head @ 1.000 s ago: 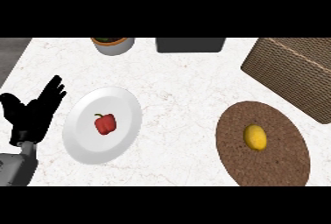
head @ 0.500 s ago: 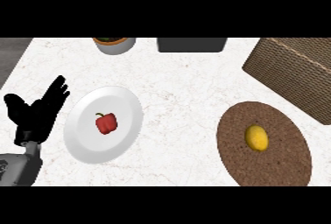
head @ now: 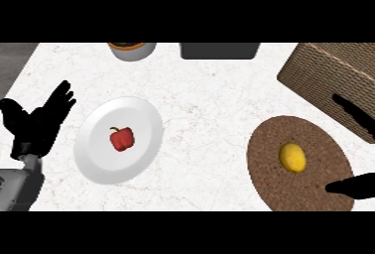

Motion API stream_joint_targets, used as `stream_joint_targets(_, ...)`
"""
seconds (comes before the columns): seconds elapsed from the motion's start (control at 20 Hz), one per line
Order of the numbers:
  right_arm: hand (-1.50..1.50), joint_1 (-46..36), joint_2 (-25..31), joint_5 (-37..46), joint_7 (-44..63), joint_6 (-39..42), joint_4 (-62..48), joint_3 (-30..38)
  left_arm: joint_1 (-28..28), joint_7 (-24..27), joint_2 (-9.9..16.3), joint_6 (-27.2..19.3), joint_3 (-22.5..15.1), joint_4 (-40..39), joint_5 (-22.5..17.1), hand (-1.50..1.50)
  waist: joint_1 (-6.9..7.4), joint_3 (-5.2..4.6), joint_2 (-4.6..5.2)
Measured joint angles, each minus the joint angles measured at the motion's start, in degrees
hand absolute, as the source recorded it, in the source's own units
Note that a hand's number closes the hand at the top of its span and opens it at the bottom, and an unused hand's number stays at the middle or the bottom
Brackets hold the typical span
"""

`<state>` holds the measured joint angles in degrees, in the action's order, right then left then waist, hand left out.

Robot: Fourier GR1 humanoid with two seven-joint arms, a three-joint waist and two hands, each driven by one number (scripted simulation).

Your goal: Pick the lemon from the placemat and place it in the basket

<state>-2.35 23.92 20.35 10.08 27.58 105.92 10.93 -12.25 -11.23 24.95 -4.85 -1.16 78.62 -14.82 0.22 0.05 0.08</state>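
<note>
Head view, looking down on white marbled table [head: 205, 99]. Lemon [head: 293, 157] lies on round brown placemat [head: 275, 149], close to the mat's centre, nothing touching it. Woven basket [head: 322, 74] sits at upper right, its near corner just beside the placemat's far edge; lemon is outside it.

Right hand [head: 355, 187] enters from the right edge: one dark part lies over the placemat's lower right rim, another dark streak [head: 355, 116] crosses the basket's front wall. Fingers look spread and released, closed on nothing; the lemon sits between the two dark parts but apart from both.

Left hand [head: 36, 124] shows at the left edge beside a white plate [head: 102, 163], fingers straight and pointing up, resting, holding nothing. Grey forearm [head: 18, 188] below it.

Plate carries a red bell pepper [head: 121, 139] near its centre. At the top edge: a grey pot with orange rim [head: 132, 49] and a dark rectangular container [head: 219, 49], both cut off by the view
</note>
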Motion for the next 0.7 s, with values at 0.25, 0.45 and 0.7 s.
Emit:
stream_joint_targets(0.25,-1.50,-0.9,-3.5,5.5,-4.6,-4.5,-6.7,-3.0,-0.5,0.4,-1.7,0.8,1.1,-0.9,1.6,0.00,-0.10,-0.02,-0.02)
stream_joint_targets(0.45,-1.50,-3.3,-3.6,8.7,-5.3,-4.8,-12.4,-4.5,0.9,1.0,-2.3,1.6,2.0,-0.3,2.4,0.00,-0.02,-0.03,-0.03)
stream_joint_targets(0.7,-1.50,-3.0,-4.2,12.2,-6.1,-5.0,-15.5,-6.2,0.9,0.0,-3.3,2.1,2.8,0.3,4.2,0.00,-0.14,-0.05,-0.06)
